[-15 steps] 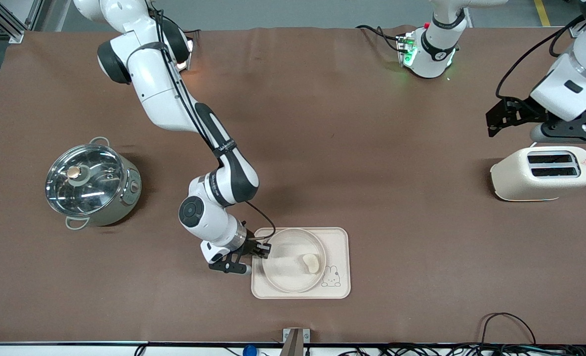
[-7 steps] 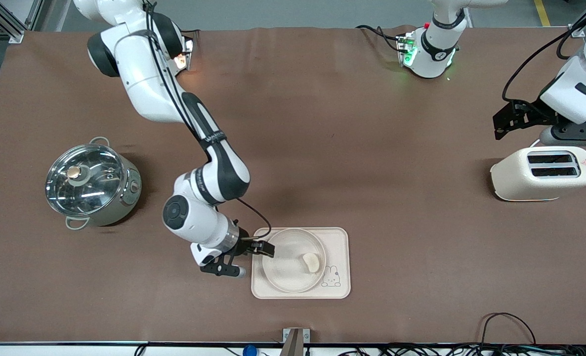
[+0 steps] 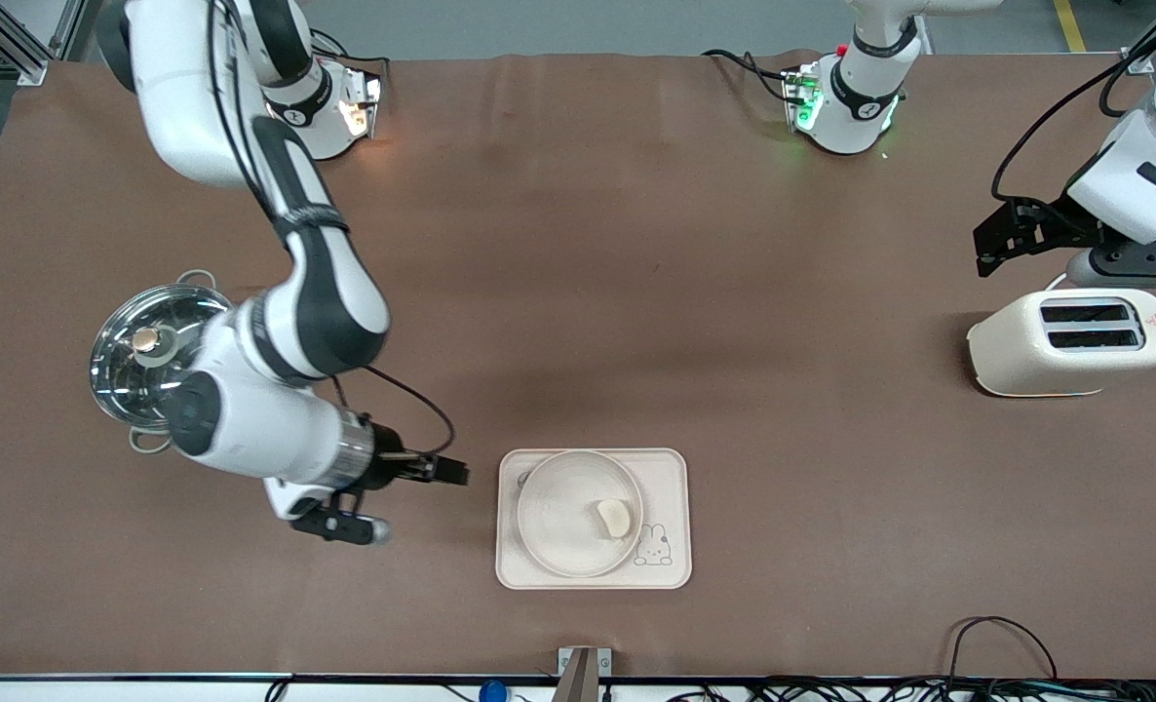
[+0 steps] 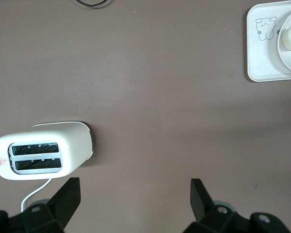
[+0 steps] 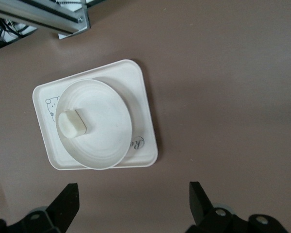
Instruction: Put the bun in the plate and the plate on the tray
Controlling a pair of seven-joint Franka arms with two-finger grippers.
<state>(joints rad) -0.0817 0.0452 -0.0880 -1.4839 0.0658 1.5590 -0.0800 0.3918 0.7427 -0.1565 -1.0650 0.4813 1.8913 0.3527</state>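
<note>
The bun (image 3: 614, 518) lies in the round cream plate (image 3: 558, 507), which sits on the Rabbit tray (image 3: 671, 478) near the table's front edge. My right gripper (image 3: 453, 472) is open and empty over bare table beside the tray, toward the right arm's end. The right wrist view shows the tray (image 5: 140, 97), the plate (image 5: 106, 131) and the bun (image 5: 72, 123) apart from the open right gripper (image 5: 133, 194). My left gripper (image 3: 987, 239) waits open and empty over the table by the toaster; in its wrist view the gripper (image 4: 134, 187) is over bare table.
A cream toaster (image 3: 1070, 341) stands at the left arm's end and shows in the left wrist view (image 4: 41, 150). A steel pot with a glass lid (image 3: 139, 361) stands at the right arm's end, partly hidden by the right arm. Cables run along the front edge.
My right gripper has drawn back from the plate's rim toward the pot's end of the table, empty. Plate and bun stay on the tray. The left arm shifted slightly.
</note>
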